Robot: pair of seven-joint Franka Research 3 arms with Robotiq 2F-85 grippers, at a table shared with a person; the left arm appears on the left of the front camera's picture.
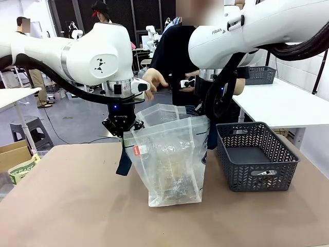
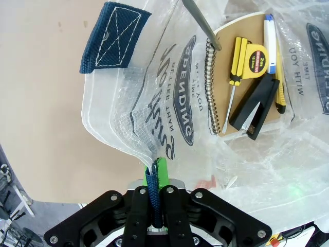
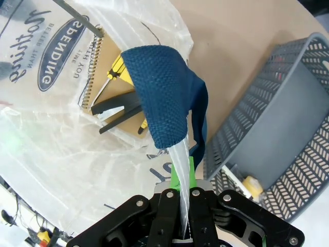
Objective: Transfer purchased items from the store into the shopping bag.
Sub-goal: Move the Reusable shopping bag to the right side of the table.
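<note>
Shopping bag [image 1: 169, 154] rim is being pinched by both closed grippers, left gripper [image 2: 156, 177] gripping one side, right gripper [image 3: 182, 170] the opposite. It is standing open at the table [image 1: 67, 206] middle, holding a notebook [image 2: 229, 51] and tape measure [image 2: 250, 57]. Basket [image 1: 241, 172] is sitting beside it, toward the right edge.

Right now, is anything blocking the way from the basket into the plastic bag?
Nothing lies across the mouth of the shopping bag; the left gripper and right gripper pinch its opposite rims, holding it open. The right gripper is on the rim facing the basket, so an item would likely pass over or around it.
</note>
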